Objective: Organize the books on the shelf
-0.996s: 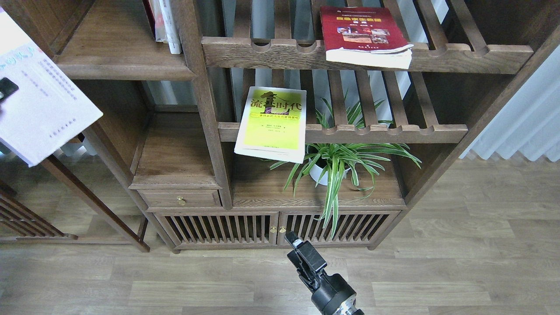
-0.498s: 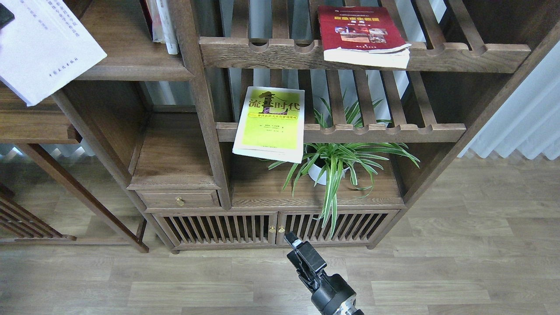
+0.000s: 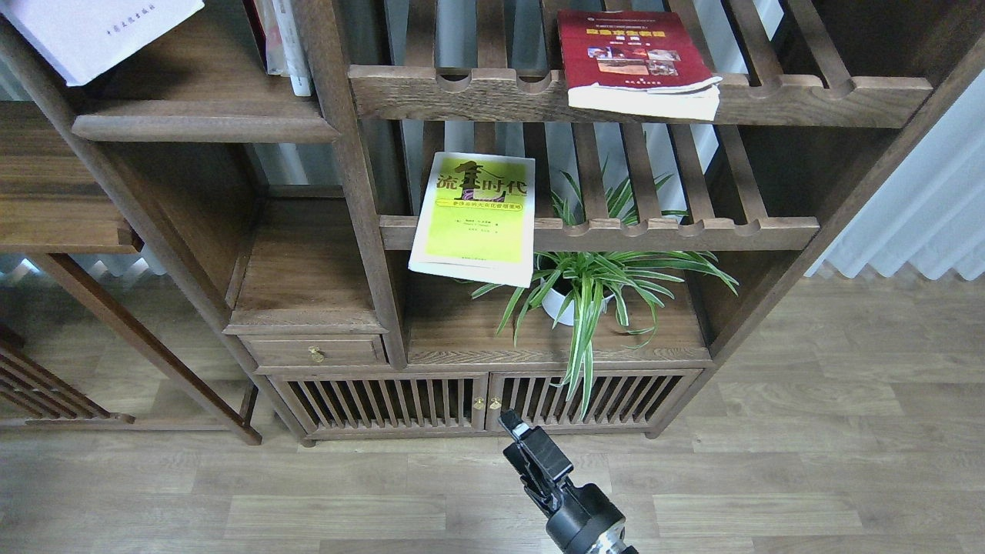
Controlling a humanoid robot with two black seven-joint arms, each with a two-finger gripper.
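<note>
Lavender-white book at the upper left of the frame, over the solid brown shelf.
Judged best: lower it flat and well back from the rounded edge, clear of the upright books. Three loose paperbacks: this one, the yellow-green book at centre, the dark red book at upper right, both on slatted racks. The left gripper is out of frame; the right gripper, bottom centre, seems empty, though whether its fingers are spread I cannot tell.

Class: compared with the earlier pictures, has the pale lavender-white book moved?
Yes. The pale lavender-white book has moved up and away, now over the solid dark-brown shelf, mostly out of view.
</note>
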